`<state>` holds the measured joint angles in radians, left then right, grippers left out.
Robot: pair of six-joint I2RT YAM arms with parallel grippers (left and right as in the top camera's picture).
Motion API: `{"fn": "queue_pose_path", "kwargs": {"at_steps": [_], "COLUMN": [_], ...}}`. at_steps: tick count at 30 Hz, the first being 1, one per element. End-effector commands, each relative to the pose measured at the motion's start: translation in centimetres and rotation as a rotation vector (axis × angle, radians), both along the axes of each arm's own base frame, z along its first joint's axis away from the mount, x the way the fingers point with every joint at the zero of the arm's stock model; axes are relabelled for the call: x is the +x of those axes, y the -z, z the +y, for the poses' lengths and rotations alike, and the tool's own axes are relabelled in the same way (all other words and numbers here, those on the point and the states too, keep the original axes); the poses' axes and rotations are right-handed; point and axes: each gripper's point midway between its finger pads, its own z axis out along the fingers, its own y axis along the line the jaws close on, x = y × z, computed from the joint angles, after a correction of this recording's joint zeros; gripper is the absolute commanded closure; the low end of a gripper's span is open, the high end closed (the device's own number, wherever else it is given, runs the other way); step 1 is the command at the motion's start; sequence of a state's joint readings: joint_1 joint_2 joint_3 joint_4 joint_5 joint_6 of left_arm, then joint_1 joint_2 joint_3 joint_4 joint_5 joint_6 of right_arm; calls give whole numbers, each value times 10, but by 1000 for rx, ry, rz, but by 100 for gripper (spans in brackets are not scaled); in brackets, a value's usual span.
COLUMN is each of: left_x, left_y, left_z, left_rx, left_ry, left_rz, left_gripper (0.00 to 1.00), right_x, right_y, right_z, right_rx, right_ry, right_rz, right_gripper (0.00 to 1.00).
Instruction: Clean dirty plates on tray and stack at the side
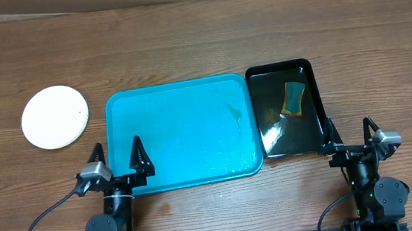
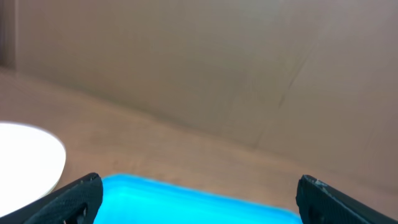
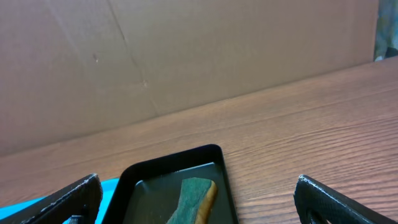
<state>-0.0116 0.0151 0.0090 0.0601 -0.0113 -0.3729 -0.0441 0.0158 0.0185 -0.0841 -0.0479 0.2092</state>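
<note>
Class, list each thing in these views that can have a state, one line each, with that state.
turquoise tray: no plates on it, faint smears.
plates: in one pile, it seems, on the table left of that tray.
black tray: holds the sponge.
sponge: lying in the black tray.
left gripper: open, empty.
right gripper: open, empty.
</note>
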Motion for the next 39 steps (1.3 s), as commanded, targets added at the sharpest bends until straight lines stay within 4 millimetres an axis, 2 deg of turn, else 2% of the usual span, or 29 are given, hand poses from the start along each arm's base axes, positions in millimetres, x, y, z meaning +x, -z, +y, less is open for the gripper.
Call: {"fn": "queue_pose_path", "kwargs": {"at_steps": [1,3,7,39], "left_x": [0,-1,-1,-1], "left_y": [19,35,33,33], "left_z": [-2,-2,-3,-3], "left_rx": [59,102,193,192], "left_ry": [10,13,16,16], "left_rz": [71,137,128,129], "left_gripper": [0,0,0,0], "right_x": [0,0,0,0], "right_y": [2,2,2,2], "right_z": [1,1,1,1], "right_rx": [0,0,0,0], "right_ry": [-2,-2,-2,-2], "right_rz": [-1,-1,-1,-1], "right_gripper": [0,0,0,0]}}
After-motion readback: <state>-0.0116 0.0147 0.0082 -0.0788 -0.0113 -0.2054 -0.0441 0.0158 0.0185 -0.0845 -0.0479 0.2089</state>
